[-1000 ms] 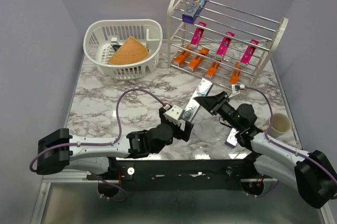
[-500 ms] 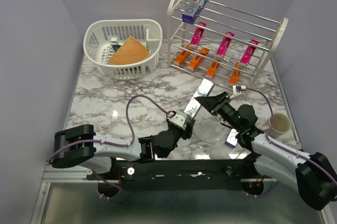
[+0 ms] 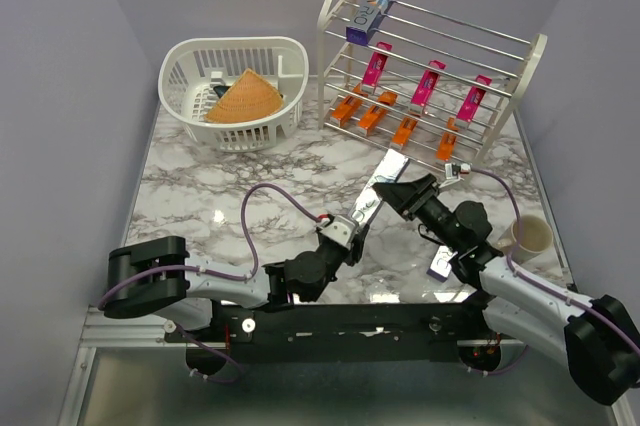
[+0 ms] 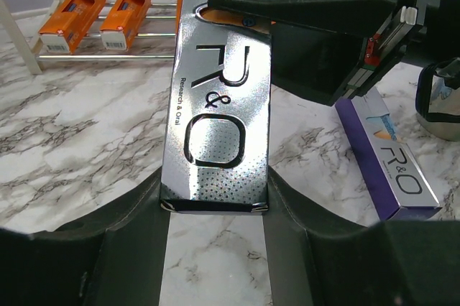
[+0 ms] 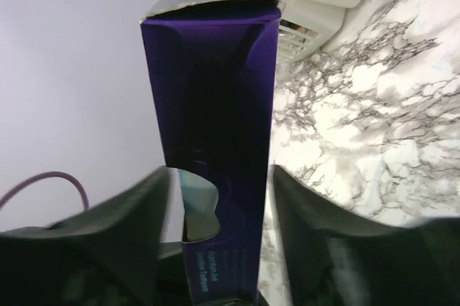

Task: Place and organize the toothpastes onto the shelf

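Silver carton [image 3: 375,191]: slants in front of the shelf [image 3: 335,6], one end toward its lowest rods, the other pointing away from it; caught between both claws.

Left claw [image 3: 352,229]: a second ago wide apart and short of the carton, further from the shelf; now up at the carton's end away from the shelf and narrowed, fingers [image 4: 144,205] pressing on both long sides from the look of the left wrist view; holding the silver carton.

Right claw [image 3: 395,191]: at the end nearer the shelf, carton between its fingers in the right wrist view; gripping or already letting go, cannot tell.

Reads as a hand-over from right to left; means this carton is not yet shelved.

Second silver carton [image 3: 440,264]: flat on the table [image 3: 200,186], well in front of the shelf's right end; also waiting.

On the shelf already: third silver carton [image 3: 372,11] on the top rods, pink cartons [image 3: 378,64] on the middle rods, orange cartons [image 3: 348,104] on the lowest.

Left of the shelf: basket [image 3: 190,56] with a cone [image 3: 245,96] inside.

Legible on the held carton: big "R&O", small "Research & Oral" down one side; "R&O" again on the second carton; the rest too small.
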Robot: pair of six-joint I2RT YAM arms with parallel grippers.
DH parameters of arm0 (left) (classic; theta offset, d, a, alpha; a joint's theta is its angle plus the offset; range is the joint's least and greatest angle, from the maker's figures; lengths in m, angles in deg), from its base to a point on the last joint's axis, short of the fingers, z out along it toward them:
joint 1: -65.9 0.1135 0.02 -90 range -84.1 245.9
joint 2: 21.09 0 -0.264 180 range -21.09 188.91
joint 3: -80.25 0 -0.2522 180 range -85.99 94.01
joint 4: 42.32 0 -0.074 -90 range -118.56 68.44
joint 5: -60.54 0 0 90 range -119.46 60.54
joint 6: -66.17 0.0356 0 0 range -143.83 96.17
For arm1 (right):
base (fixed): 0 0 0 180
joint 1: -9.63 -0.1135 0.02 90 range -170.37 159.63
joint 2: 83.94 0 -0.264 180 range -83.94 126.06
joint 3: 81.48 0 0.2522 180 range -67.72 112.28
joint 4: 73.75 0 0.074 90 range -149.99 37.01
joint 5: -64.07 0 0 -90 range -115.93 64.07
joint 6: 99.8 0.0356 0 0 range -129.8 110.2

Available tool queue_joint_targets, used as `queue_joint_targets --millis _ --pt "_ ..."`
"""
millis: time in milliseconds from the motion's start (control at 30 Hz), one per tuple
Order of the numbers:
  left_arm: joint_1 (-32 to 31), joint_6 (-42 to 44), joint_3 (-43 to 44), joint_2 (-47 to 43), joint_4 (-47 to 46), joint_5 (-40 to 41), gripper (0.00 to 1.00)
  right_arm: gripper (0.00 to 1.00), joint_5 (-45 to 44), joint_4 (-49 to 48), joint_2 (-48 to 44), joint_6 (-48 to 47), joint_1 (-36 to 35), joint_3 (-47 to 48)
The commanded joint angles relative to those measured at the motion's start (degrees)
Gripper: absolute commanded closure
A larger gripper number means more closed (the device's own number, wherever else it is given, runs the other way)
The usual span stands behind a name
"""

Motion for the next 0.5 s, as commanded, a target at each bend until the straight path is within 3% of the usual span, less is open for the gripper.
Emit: queue_joint_targets --millis 0,67,167,467 --pt "-0.26 -0.42 1.58 -1.41 -0.61 1.59 0.74 0.19 -2.14 1.75 -2.91 -2.82 0.31 -1.19" --pt "-0.35 -1.65 2.11 -2.11 2.29 2.29 0.75 0.07 -2.93 5.68 -5.89 -5.97 0.31 -0.84" --pt "-0.17 -2.35 3.07 -3.7 6.59 3.61 0.76 0.0 -5.29 12.27 -11.59 -11.5 0.31 -0.31" --pt "4.83 -6.66 13.96 -11.25 30.49 -1.3 0.78 0.0 -15.48 30.29 -30.24 -32.07 0.31 -1.28"
